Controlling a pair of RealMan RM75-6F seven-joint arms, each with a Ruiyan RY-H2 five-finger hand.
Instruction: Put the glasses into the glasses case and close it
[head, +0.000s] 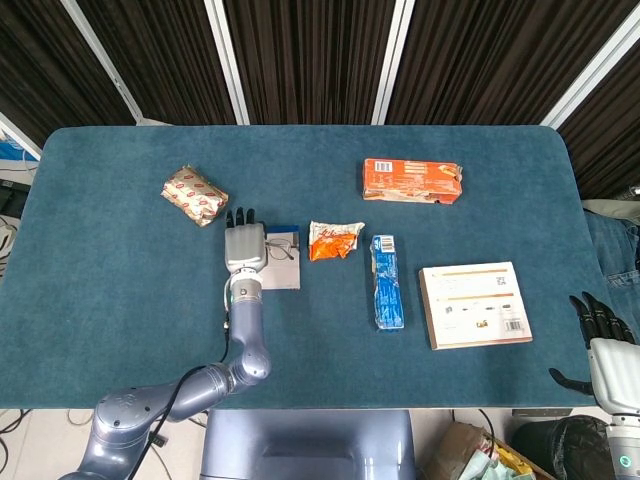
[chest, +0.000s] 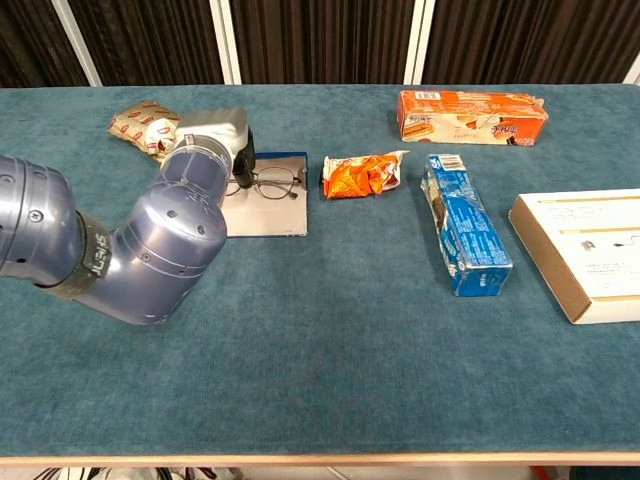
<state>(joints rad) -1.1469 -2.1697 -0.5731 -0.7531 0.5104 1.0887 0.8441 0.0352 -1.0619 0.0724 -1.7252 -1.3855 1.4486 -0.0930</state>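
Observation:
The thin wire-framed glasses (chest: 268, 183) lie over the open glasses case (chest: 275, 212), a flat grey panel with a blue far edge, also seen in the head view as the case (head: 283, 272) under the glasses (head: 281, 248). My left hand (head: 244, 245) hovers over the case's left part. In the chest view the left hand (chest: 215, 135) has a dark finger down at the glasses' left lens and appears to pinch the frame. My arm hides the case's left side. My right hand (head: 605, 340) hangs off the table's right front corner, fingers apart, holding nothing.
A wrapped snack (head: 195, 194) lies just left of and beyond my left hand. An orange crumpled packet (head: 333, 240) sits right beside the case. A blue box (head: 386, 282), an orange box (head: 411, 180) and a white flat box (head: 475, 304) are further right.

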